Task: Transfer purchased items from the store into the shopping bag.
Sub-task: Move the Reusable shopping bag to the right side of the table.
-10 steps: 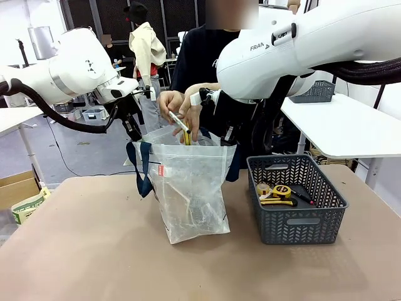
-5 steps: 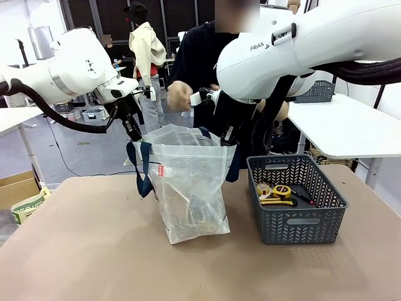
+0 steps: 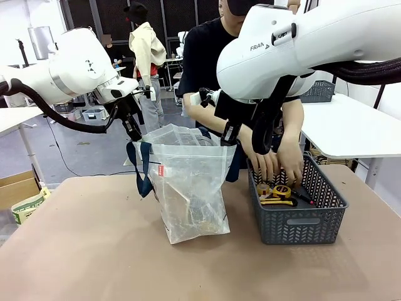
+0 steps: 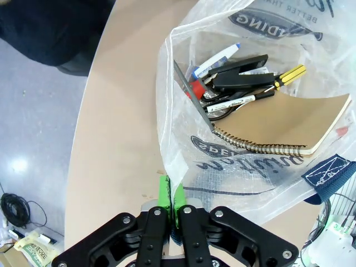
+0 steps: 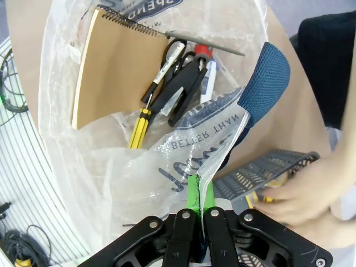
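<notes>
Table [image 3: 81,251]: tan top, bare across the whole near half and the left side. You've got open room there. Its far edge is partly hidden behind the bag and the basket. Room behind it: grey floor, a white table [image 3: 351,128] at the right rear, a cardboard box [image 3: 14,188] low on the left.

The right arm's upper link [image 3: 301,44] spans the top right of the front view and covers most of the person's torso.

Shopping bag [image 3: 191,188] stands upright mid-table, mouth held open, well back from the near edge. Basket [image 3: 302,224] sits just right of it, a small gap between them, near the table's right edge.

Both of the person's hands [image 3: 280,164] are down in the basket. Their fingertips show just behind the yellow tape measure and the tape roll.

Left gripper [image 4: 169,193]: green pads pressed together on the bag's rim, plastic pinched between them. Right gripper [image 5: 197,192]: same, clamped on the opposite rim beside the navy strap [image 5: 266,75].

Items already in the bag, from the wrist views: tan spiral notebook [image 4: 278,125], black clip-like tool [image 4: 240,69], yellow-handled screwdriver [image 4: 285,76], marker [image 4: 233,102].

Hard to read:
- From the front, the bag's contents are just a smear through the plastic.
- In the right wrist view, the hand [image 5: 311,192] is motion-blurred.
- In the front view, the left gripper is too dark and small to judge its grip.
</notes>
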You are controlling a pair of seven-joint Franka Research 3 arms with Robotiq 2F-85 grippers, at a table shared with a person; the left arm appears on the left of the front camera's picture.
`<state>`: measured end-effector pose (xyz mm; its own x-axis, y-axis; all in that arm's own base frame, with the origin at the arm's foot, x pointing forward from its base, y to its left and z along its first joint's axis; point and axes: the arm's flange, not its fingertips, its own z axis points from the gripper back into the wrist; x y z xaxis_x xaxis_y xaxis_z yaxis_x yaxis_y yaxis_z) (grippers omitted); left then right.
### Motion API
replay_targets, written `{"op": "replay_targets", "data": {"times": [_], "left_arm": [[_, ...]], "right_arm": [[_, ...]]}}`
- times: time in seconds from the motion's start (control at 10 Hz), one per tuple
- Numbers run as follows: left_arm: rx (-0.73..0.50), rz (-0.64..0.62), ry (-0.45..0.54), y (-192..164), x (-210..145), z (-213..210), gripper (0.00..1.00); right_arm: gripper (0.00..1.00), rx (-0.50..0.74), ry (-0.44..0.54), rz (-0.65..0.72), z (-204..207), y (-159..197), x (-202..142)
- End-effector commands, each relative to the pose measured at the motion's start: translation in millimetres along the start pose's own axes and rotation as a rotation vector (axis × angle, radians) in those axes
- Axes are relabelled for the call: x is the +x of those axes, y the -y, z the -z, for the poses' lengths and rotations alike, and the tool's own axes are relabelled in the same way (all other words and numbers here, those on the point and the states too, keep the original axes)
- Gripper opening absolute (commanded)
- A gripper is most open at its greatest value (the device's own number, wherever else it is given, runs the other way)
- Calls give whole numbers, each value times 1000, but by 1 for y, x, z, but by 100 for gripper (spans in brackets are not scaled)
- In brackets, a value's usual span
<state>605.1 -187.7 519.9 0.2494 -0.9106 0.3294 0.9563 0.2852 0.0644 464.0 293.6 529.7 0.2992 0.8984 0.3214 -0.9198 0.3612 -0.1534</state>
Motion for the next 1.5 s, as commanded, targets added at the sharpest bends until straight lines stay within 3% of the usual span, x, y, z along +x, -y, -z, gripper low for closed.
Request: {"op": "replay_targets", "data": {"times": [0.0, 1.4], "left_arm": [[0, -1, -1, -1, -1, 0, 0], [0, -1, -1, -1, -1, 0, 0]], "right_arm": [[0, -1, -5, -1, 0, 1, -2], [0, -1, -5, -1, 0, 1, -2]]}}
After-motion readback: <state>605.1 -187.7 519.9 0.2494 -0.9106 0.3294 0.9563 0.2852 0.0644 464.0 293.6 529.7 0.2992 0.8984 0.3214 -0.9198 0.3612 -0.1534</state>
